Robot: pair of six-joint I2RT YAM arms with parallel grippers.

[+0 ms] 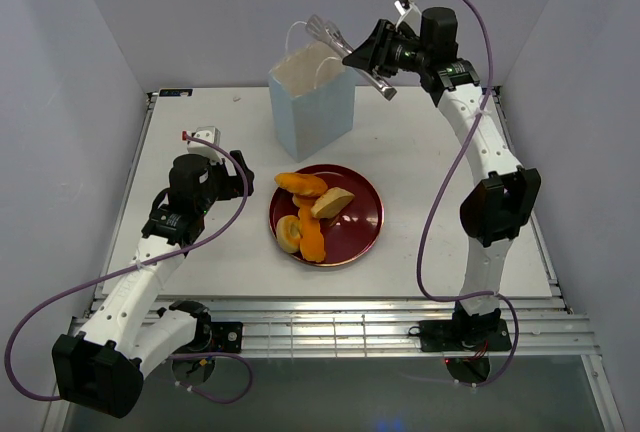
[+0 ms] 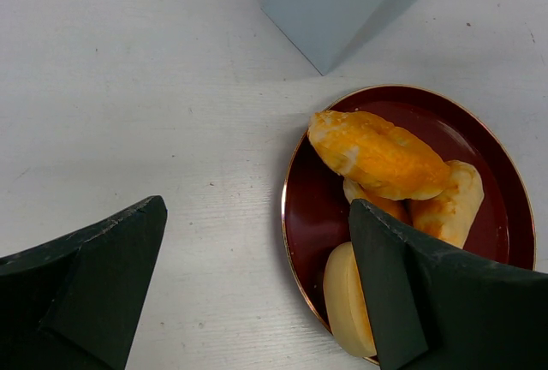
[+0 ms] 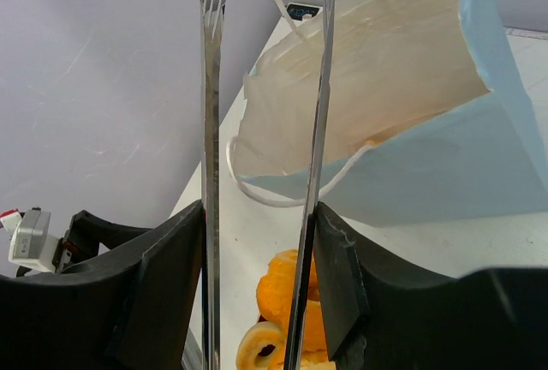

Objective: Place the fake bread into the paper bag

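Upper right of the overhead view: the right gripper (image 1: 372, 58), closed on a pair of metal tongs (image 1: 338, 42). Blades of the tongs apart, tips up over the open mouth of the paper bag (image 1: 315, 112).

Upper centre of the frame: the bag upright on the white tabletop (image 1: 410, 162), pale blue outside, white within, thin white loop handles standing up above the mouth. In the right wrist view, a speck of orange just inside the bag's front wall, too small to identify.

Centre frame, just below the bag and apart from it: a round dark red plate (image 1: 356, 220) carrying the fake bread (image 1: 303, 185). Orange croissant at the top, tan roll beside it, pale ring and orange stick along the lower left rim, all bunched on the plate's left half.

Left of the plate: the left gripper (image 2: 257, 216), spread wide and holding nothing. In the left wrist view, one dark finger over bare tabletop at lower left, the other in front of the plate's rim at lower right.
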